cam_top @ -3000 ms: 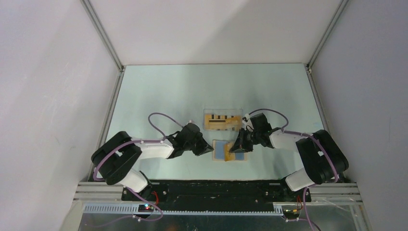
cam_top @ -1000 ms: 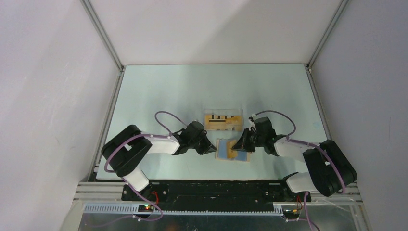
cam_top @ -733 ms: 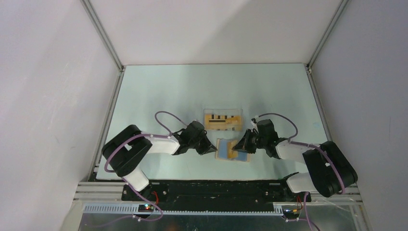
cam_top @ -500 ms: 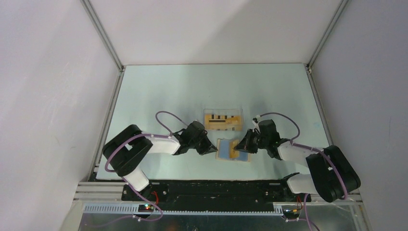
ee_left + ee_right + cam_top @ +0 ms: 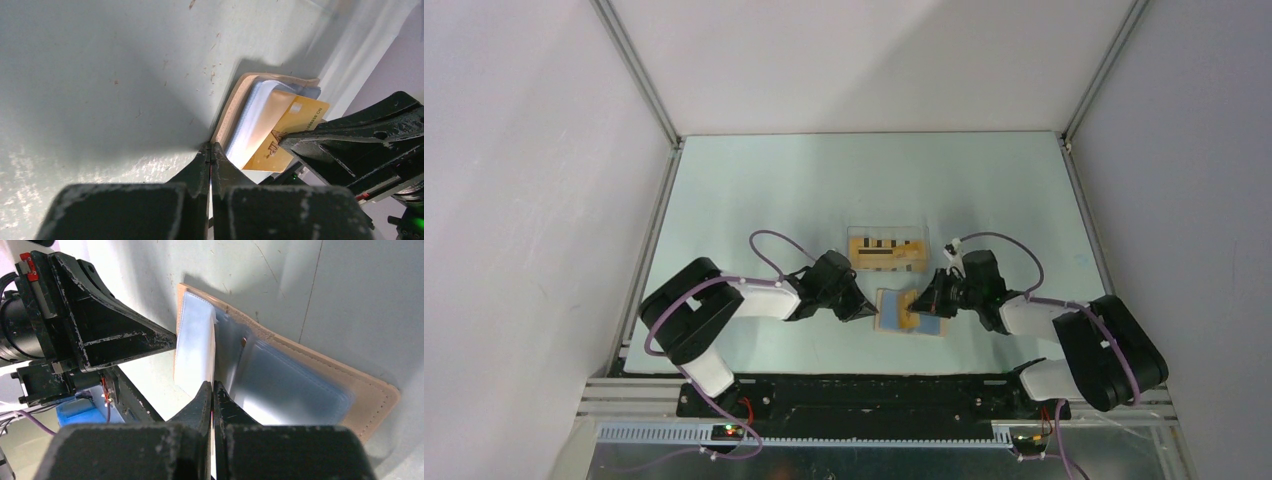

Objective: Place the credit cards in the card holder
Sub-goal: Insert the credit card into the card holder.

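Slotting what looks like the first card: right claw [image 5: 920,304] is clenched on the edge of one credit card [image 5: 292,122]. The card is tilted, its lower corner down among the pale blue panels of the card holder [image 5: 887,315], but most of it stands proud, so not seated yet. Left claw [image 5: 865,312] is clenched w/ nothing between the jaws. Its tips are down on the desk [image 5: 774,200], touching the holder's tan left edge, prob. bracing it vs. sliding.

Progress, as I judge it: early. The holder lies open near the front middle of the desk, and no card shows fully tucked in a pocket (some pockets are hidden by the claws, so can't be sure). The other cards [image 5: 886,250] sit in the clear tray [image 5: 924,235] just behind the holder. This card needs pushing home, then the rest go one by one.

Room: tight at the holder. The two claws face each other across it, close together, so little slack for either to swing inward. The tray's near rim is near the holder, not touching. Desk is open to the far side and to both flanks, w/ the walls well apart.
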`<state>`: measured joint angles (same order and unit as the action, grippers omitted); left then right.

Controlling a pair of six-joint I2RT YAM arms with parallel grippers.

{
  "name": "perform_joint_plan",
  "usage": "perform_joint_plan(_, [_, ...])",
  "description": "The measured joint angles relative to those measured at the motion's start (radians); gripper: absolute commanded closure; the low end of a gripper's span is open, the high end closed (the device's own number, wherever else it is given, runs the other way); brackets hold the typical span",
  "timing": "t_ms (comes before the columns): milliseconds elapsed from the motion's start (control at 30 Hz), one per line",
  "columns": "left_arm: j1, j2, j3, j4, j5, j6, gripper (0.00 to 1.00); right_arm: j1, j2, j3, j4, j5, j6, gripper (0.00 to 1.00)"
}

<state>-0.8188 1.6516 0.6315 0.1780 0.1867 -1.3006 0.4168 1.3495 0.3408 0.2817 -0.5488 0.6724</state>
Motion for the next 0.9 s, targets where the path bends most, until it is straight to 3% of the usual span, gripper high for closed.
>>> perform_joint_plan(467, [-0.003, 0.001, 0.000, 0.001, 0.000, 0.000, 1.00, 0.002, -0.013, -0.112, 0.186, 0.018, 0.126, 0.98])
perform_joint_plan(733, [-0.003, 0.002, 0.000, 0.003, 0.000, 0.000, 1.00, 0.051, -0.007, -0.085, 0.099, 0.072, 0.135, 0.71])
perform_joint_plan(900, [-0.003, 0.003, 0.001, 0.003, 0.002, 0.000, 1.00, 0.116, -0.063, -0.016, -0.053, 0.143, 0.108, 0.41])
